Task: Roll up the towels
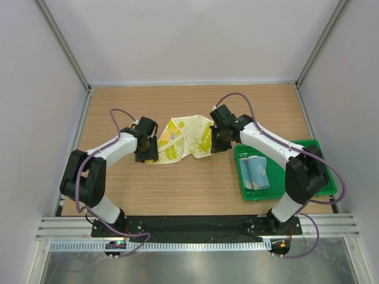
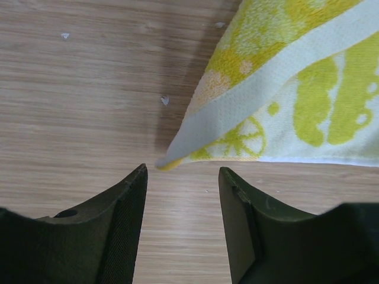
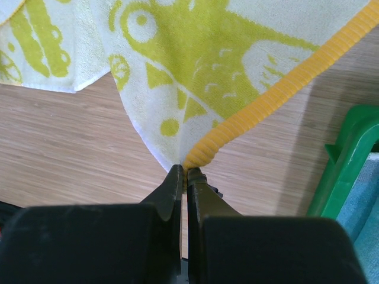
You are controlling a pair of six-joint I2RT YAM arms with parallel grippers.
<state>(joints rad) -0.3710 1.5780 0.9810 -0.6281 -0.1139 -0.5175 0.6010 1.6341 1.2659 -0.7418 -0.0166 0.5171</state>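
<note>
Pale wood is being shown across the table (image 1: 177, 189) beneath both arms. At the left, the left gripper (image 2: 182, 171) is being held open and empty, its jaws standing moderately apart just short of a corner of the yellow towel (image 1: 180, 139), which is lying rumpled and unrolled at mid-table. The towel's right-hand corner is being pinched in the fully closed right gripper (image 3: 186, 173). Farther right, the blue towel (image 1: 256, 171) is being kept in the green tray (image 1: 308, 147), seemingly already rolled. Roughly half is judged done; the yellow towel is being left to roll.
</note>
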